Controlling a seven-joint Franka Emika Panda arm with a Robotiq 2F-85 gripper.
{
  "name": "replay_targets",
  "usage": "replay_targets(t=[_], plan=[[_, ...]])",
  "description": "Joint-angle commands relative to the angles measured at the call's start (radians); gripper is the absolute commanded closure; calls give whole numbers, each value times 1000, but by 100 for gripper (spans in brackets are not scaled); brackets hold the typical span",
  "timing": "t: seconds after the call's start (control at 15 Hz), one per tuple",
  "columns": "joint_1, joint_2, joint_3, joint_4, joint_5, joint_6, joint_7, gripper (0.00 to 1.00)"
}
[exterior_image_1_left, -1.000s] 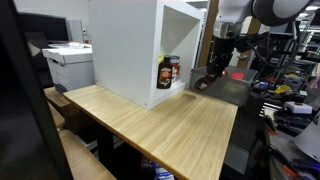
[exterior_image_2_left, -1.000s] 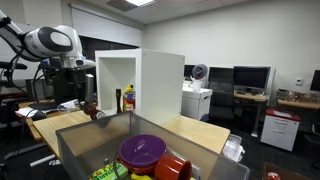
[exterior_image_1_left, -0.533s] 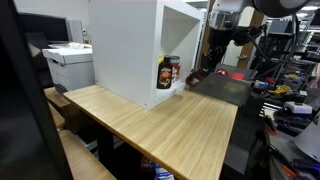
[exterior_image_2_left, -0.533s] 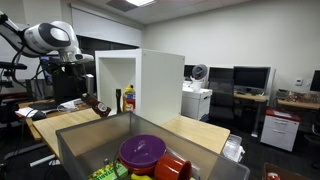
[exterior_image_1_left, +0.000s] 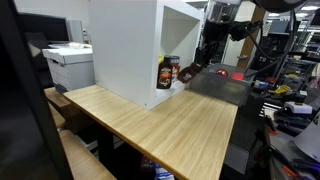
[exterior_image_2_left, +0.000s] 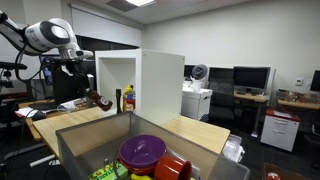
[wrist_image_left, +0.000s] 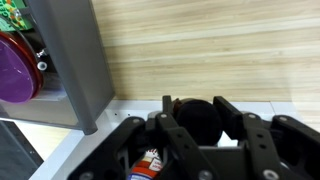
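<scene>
Gripper (exterior_image_1_left: 191, 71) hangs at the open front of the white cabinet (exterior_image_1_left: 125, 45), raised off the wooden table (exterior_image_1_left: 150, 125). Wrist view: the fingers (wrist_image_left: 230, 118) are partly closed on the top end of a dark bottle, one on each side, with the object seated well back between them. It reads as reddish-brown in an exterior view (exterior_image_2_left: 103, 103), at the mouth of the cabinet and not yet inside. Bottles (exterior_image_1_left: 169, 71) already stand on the cabinet floor near the front edge; one labelled bottle (wrist_image_left: 150, 165) shows directly under the gripper in the wrist view. Grey bin (exterior_image_2_left: 75, 140) with a purple bowl (exterior_image_2_left: 142, 150) sits right beside the cabinet, next to the gripper. Judgement on handling: the object is a long bottle held by its top end and could swing in the grip, so squeeze evenly and avoid sharp wrist turns. Clearance looks tight on the bottle side. Any travel near the opening should be slow and level, with the object carried above the bottle tops and away from the cabinet's side wall. Whether the object touches a bottle cannot be told from these views.
</scene>
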Motion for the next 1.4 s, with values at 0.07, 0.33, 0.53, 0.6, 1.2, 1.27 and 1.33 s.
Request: replay_targets(t=[0.07, 0.33, 0.53, 0.6, 1.2, 1.27, 1.33], plan=[[-1, 33, -9, 28, -4, 34, -52, 80], [1, 77, -12, 55, -6, 41, -70, 80], [3, 114, -17, 82, -15, 43, -75, 80], [4, 123, -18, 89, -17, 45, -79, 80], [18, 183, -27, 131, -12, 66, -109, 80], [20, 188, -29, 135, -9, 70, -113, 80], [21, 193, -32, 138, -8, 72, -116, 80]])
